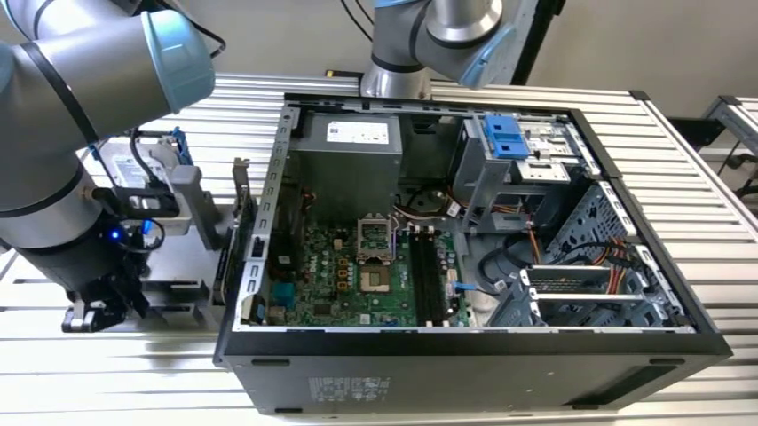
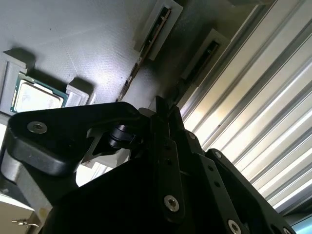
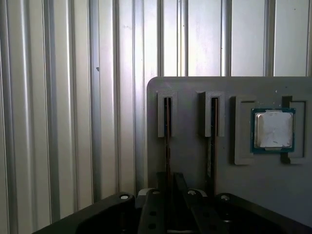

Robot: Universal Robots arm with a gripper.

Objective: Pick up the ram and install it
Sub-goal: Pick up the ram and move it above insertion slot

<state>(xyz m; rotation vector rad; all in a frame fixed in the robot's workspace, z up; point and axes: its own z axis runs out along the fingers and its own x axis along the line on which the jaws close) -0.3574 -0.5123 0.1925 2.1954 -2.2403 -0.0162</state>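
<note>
On the grey tray (image 3: 190, 90) at the exterior view's left of the open computer case (image 1: 474, 355), low over the slotted end: the tool (image 3: 169, 181), lined up with the ram (image 3: 167, 141) in the holder farther from the processor chip (image 3: 273, 129). Drawn almost together, seemingly clamped on the ram's upper edge, though actual contact is hard to confirm with so much shadow in both wrist views. Standing on edge in its holder, not yet lifted, well apart from the black motherboard slots (image 1: 429, 275) inside the case. Just beside it, in the neighbouring holder, a second stick (image 3: 213, 141), clear of the tool.

Judged from this: early in the job, at the grasp, nothing installed.

Plenty to go wrong from here:

- An off-centre grip on so thin a board, hence tilting or slipping out of the tool.
- A crooked pull, hence binding against the holder walls and dragging the whole tray across the ribbed tabletop (image 3: 58, 122).
- Too shallow a bite, hence a dropped stick, possibly onto the chip or the neighbour.
- Too hard a squeeze, hence a bent or cracked board.
- Any twist carried in the grip, likely to matter at seating, given such narrow motherboard slots and so little room between the case walls.
</note>
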